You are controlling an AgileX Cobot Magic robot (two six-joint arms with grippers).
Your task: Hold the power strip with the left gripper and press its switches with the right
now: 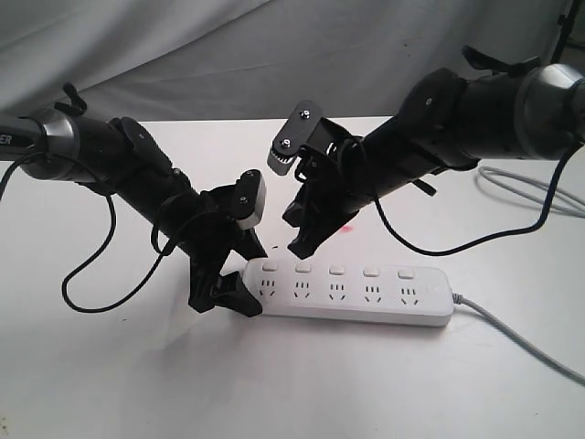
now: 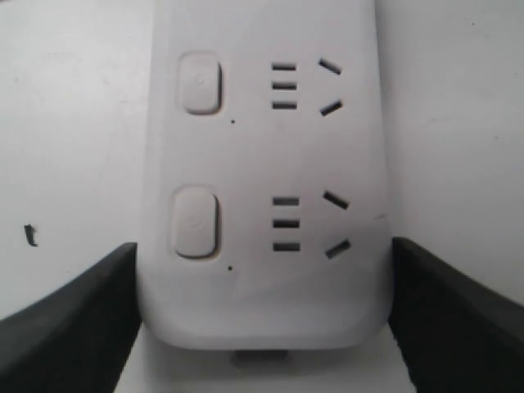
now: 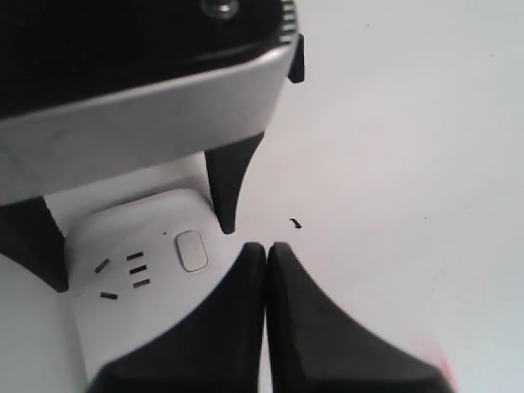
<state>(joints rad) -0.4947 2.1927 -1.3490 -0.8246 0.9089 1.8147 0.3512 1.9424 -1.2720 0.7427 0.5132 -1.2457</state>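
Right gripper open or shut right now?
Shut. The right gripper has its jaws pressed together, no gap, tips by the power strip.

The black two-jaw left gripper (image 2: 262,250) straddles the rounded end of a white plastic power strip (image 2: 254,155), with one dark finger (image 2: 74,319) against each long side. Just beyond the fingertips sits a white rounded-rectangle switch (image 2: 195,223) with its dark socket slots (image 2: 307,223) alongside. A second switch (image 2: 201,82) with its slots lies farther out from the hand. A small dark speck (image 2: 30,235) marks the white tabletop (image 2: 74,123) outside one finger.
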